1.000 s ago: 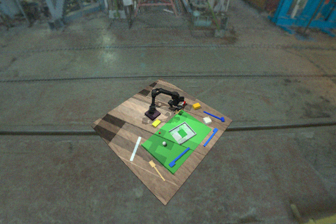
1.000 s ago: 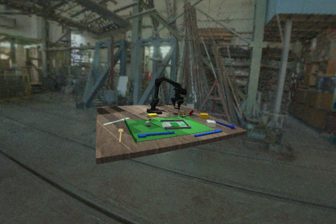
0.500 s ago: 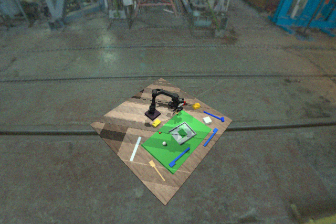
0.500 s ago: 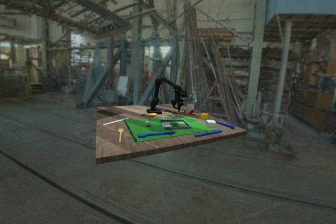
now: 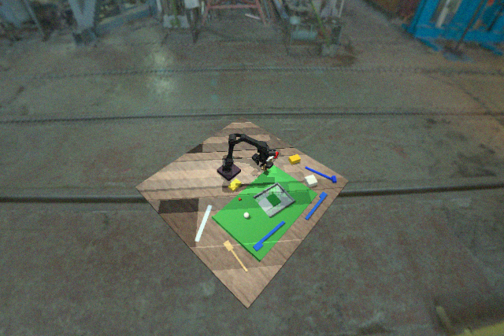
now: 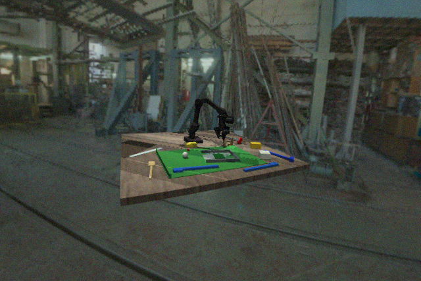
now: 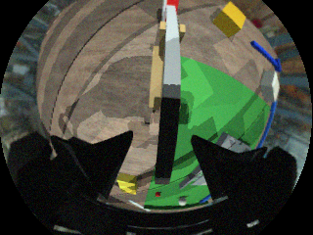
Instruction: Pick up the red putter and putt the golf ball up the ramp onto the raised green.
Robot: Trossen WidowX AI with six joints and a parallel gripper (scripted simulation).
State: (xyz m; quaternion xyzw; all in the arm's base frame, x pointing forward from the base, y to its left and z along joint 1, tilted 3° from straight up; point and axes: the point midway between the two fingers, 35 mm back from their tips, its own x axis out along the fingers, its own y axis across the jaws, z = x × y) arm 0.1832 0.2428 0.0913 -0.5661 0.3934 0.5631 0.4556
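— Putter (image 5: 272, 160) first, from the top view: where is it?

— Near the far corner of the worktop (image 5: 248, 291), just off the far tip of the green mat (image 5: 252, 227). Only its red end shows past the gripper (image 5: 265, 165), which hangs right over it. The ball (image 5: 246, 215) sits well apart, on the mat toward the near-left edge, with the grey-framed raised green (image 5: 273, 199) between the two.

— And from the side?

— In the exterior view the arm bends down so the gripper (image 6: 224, 141) points straight at the board, low over it. The red head (image 6: 239, 140) pokes out just beside it on the right. I can't tell whether the fingers touch anything.

— The wrist view settles it?

— Mostly. The putter (image 7: 171, 85) is a thin, flat-sided stick, black at the near end, then grey-white, with a red tip far off. Its long axis runs straight away from the camera, between the two dark fingers, so they'd close across its width. The jaws are spread wide, one each side of the black grip, gaps showing on both sides; nothing is pinched yet.

— Anything close by?

— A tan wooden piece (image 7: 156, 72) lies alongside the shaft, on its left. The surfaces look smooth and hard: plank-grain board, flat green mat.
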